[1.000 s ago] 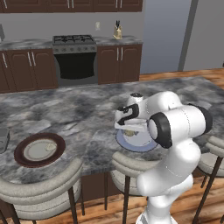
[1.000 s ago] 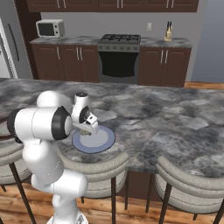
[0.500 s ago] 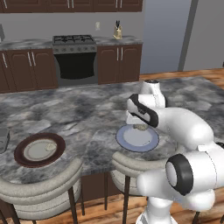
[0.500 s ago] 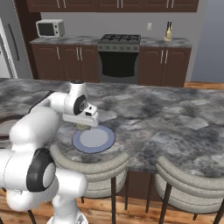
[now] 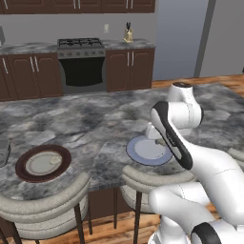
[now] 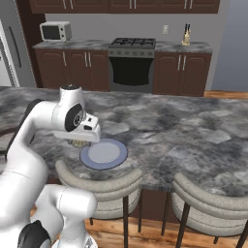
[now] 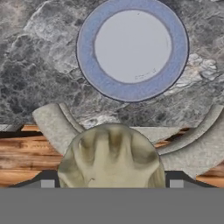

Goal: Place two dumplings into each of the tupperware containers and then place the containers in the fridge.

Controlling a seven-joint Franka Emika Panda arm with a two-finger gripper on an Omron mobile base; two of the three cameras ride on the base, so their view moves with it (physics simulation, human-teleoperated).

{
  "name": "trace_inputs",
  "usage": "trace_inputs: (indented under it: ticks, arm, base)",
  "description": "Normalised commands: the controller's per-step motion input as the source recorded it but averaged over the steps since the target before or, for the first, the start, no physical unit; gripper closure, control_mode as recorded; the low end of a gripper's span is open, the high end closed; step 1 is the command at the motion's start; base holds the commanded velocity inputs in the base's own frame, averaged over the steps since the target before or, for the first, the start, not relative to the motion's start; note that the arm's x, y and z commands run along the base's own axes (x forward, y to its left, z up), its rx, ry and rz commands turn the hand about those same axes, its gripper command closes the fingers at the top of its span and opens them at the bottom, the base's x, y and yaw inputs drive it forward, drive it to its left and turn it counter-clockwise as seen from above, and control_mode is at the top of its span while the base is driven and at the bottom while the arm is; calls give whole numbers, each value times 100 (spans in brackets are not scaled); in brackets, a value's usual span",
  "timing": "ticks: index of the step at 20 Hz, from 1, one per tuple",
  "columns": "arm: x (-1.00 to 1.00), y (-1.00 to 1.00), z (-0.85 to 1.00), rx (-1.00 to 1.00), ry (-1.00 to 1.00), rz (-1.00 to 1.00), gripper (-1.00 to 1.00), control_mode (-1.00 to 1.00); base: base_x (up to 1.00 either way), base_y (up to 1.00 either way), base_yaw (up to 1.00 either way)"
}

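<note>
Gripper clamped wide on a dumpling, lifted beside the blue plate. Looks soft, light; best held across its plump middle.

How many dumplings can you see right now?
2. One dumpling sits between the robot's jaws, lifted beside the blue-rimmed plate. Another dumpling lies on the brown-rimmed plate. Others may be hidden.
</note>
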Motion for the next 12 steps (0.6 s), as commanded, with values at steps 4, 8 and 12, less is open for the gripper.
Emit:
trace_inputs:
  ticks: [4, 8, 12]
  arm:
    - [-18, 0, 55, 0, 0, 0, 100, -100]
    - [0, 14, 40, 0, 0, 0, 100, -100]
    - [-3, 12, 14, 0, 0, 0, 100, 100]
  base:
    - [0, 0, 0]
    - [0, 0, 0]
    - [-23, 11, 0]
